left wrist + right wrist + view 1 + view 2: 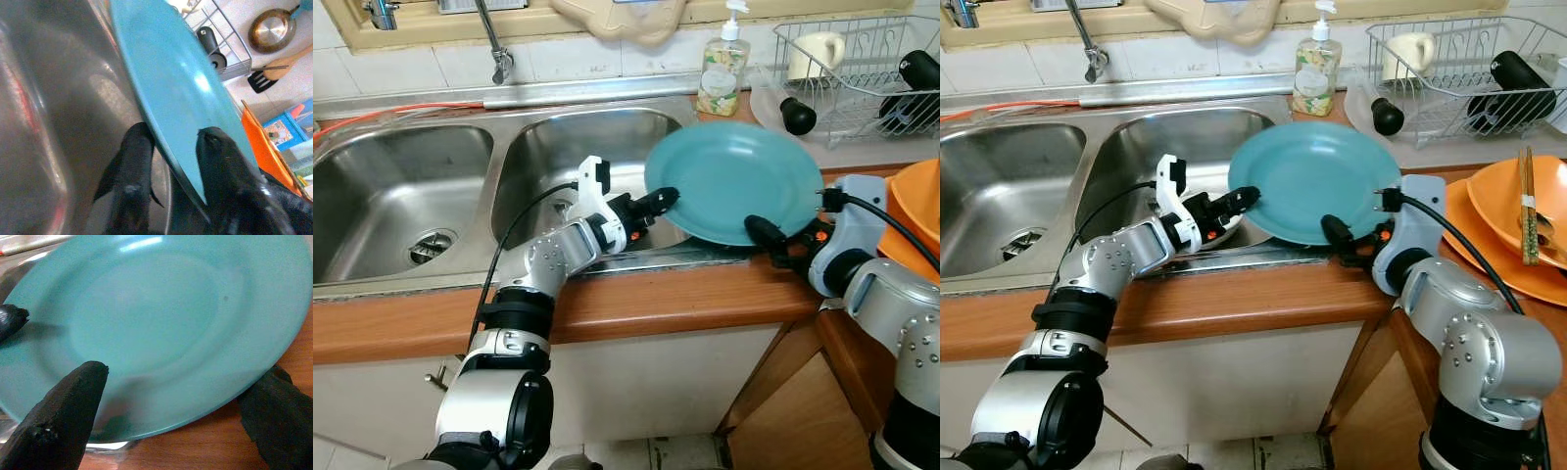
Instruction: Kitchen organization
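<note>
- Left gripper [666, 199]: the fingers are clamped on the left rim of the teal plate [734, 181], one finger [132, 166] below the rim and one above it (confirmed in the left wrist view).
- Right gripper [1337, 235]: positioned at the near right edge of the plate, fingers spread apart; one finger [63, 416] lies in front of the rim and the other beside it.
- Teal plate: held tilted over the junction of the right sink basin [568, 147] and the wooden counter [685, 299].
- Behind the plate: soap bottle [722, 69] and wire dish rack [862, 59].
- Right of the plate: orange plates [1498, 225] carrying chopsticks [1528, 201].
</note>
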Controlling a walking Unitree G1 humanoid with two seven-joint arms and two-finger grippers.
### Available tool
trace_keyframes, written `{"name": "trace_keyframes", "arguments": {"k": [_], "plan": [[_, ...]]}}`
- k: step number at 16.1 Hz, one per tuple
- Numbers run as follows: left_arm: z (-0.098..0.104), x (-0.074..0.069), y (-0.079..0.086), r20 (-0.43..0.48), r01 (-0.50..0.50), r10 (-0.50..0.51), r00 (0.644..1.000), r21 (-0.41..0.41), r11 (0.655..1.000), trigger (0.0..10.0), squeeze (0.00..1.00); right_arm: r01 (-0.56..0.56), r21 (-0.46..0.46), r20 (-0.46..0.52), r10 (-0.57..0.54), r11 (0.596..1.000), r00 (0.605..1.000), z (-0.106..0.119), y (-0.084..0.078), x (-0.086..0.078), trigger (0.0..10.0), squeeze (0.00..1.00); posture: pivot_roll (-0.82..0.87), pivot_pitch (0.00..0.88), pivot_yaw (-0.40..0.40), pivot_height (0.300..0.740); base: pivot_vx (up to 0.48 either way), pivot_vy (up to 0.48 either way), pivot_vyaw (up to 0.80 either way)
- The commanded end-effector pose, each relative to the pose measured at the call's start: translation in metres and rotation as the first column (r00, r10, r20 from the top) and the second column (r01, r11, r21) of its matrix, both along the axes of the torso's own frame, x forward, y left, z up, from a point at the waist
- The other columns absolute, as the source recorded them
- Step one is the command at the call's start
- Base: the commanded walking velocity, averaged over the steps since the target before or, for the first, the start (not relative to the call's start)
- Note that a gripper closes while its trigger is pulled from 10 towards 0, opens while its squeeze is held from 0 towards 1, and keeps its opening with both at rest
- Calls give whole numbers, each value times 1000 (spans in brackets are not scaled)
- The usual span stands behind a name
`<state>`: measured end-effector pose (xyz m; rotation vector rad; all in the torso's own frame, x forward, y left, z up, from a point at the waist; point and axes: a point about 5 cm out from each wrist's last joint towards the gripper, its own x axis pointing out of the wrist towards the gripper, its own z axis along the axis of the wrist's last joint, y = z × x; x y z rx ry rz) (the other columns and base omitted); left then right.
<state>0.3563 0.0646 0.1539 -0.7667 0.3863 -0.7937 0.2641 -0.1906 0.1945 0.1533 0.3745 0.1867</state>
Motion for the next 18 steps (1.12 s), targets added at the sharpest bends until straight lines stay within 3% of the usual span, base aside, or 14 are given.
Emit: {"name": "trace_keyframes", "arguments": {"k": [1,9,14,18], "plan": [[10,0,-2,30,4,-3,1000,-38,999,0,0,-71,14,37,71,997,997,7,11,4,10000,0,-57,0,78,740,0,0,0],[16,-3,6,50,-30,33,998,-65,997,0,0,-111,2,71,111,994,991,10,18,8,10000,0,-54,0,76,740,0,0,0],[30,-5,36,108,-153,158,981,-60,986,0,0,-190,-10,130,189,982,973,18,31,14,10000,0,-42,0,71,740,0,0,0],[41,-10,74,161,-340,340,926,-27,940,0,0,-299,-26,205,298,954,932,33,51,21,10000,0,-30,0,61,740,0,0,0]]}}
